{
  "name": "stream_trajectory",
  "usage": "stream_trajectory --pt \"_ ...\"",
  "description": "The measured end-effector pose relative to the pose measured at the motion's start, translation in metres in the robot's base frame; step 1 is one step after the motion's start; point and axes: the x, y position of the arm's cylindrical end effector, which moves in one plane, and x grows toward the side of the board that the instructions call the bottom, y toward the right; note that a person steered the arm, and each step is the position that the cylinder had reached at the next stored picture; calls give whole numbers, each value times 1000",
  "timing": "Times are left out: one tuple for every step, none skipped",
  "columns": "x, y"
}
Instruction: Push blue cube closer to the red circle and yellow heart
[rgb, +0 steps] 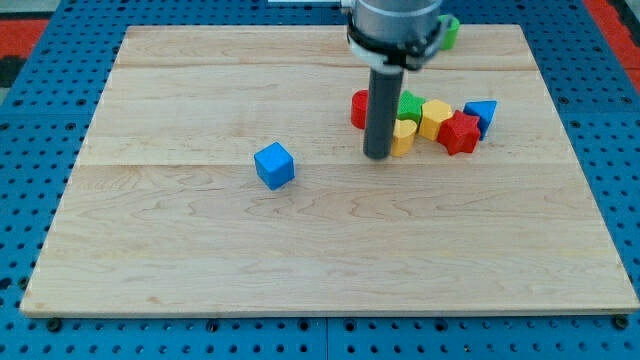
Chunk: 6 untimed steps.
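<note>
The worktop (200, 250) is a big board of pale wood with fine lines running across it and a smooth, flat top. All round it lies a blue sheet full of small round holes, and a bit of red shows at the view's top corners.

On the view's left half sits the blue cube (274, 165), alone and well apart from the other blocks. It has square faces and sharp edges, and one corner points toward the view's bottom.

Near the middle stands a straight dark rod, round like a pipe, under a shiny grey collar. My tip (377, 155) rests on the wood to the right of the blue cube. There is no pincer on this arm, so there is nothing to say about it being apart or together.

The red circle (358, 108) peeks out just left of the rod, partly hidden. The yellow heart (402, 136) touches the rod's right side, just beside my tip. Behind it is a green block (410, 104), its shape unclear. Next come a yellow block (435, 117) with many sides, a bumpy red block (460, 133) and a blue block (482, 113), all packed close. Another green block (449, 31) sits at the view's top, half hidden
</note>
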Motion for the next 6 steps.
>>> stream_trajectory --pt "39 -89" --pt "22 -208" --pt "3 -135" --pt "-4 -102" --pt "-13 -69" --pt "-32 -36"
